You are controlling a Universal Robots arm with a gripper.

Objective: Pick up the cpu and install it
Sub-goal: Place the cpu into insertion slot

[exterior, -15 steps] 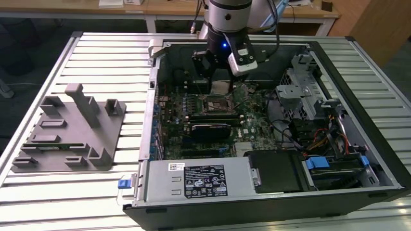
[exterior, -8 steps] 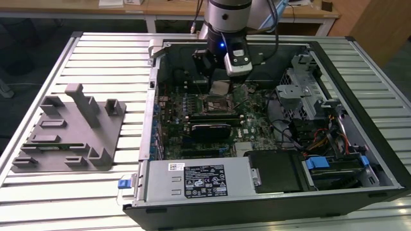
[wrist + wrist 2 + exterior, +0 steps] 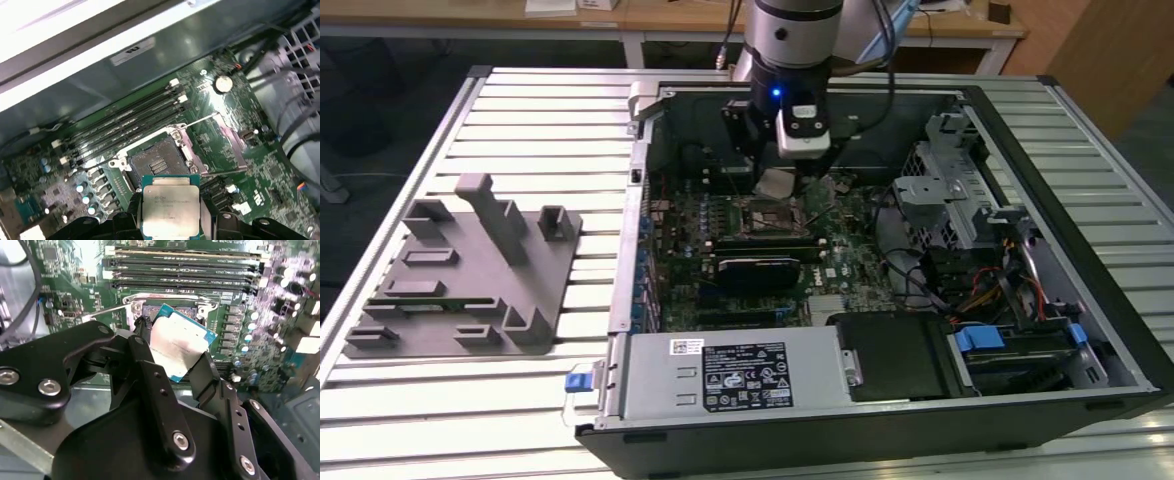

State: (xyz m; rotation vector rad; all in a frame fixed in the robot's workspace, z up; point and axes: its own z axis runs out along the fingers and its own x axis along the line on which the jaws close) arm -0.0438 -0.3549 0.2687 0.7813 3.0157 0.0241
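A slatted silver metal table (image 3: 520,120) is seen carrying an open black tower computer case (image 3: 854,450), which is laid on its side. A grey plastic fixture plate with raised blocks (image 3: 454,280) is set on the table towards the exterior view's left, well apart from the case. A green motherboard (image 3: 680,260) is mounted on the floor of the case. The silver robot arm (image 3: 794,30) is lowered into the case over this board.

In both wrist views the black two-finger gripper (image 3: 175,352) (image 3: 170,212) is shown with its jaws drawn in narrow, and the cpu is clamped between them by two opposite edges. The cpu (image 3: 180,342) (image 3: 170,205), a small flat square chip with a silvery-white metal top and a blue-green rim, is held tilted over the board. It is held near the socket and is not seated in it. The square black-framed socket (image 3: 157,160) is seen uncovered, its dark contact field exposed. Four long black memory slots (image 3: 130,117) are lined up beside the socket. A small round silver coin cell (image 3: 223,83) is seated on the board further off.
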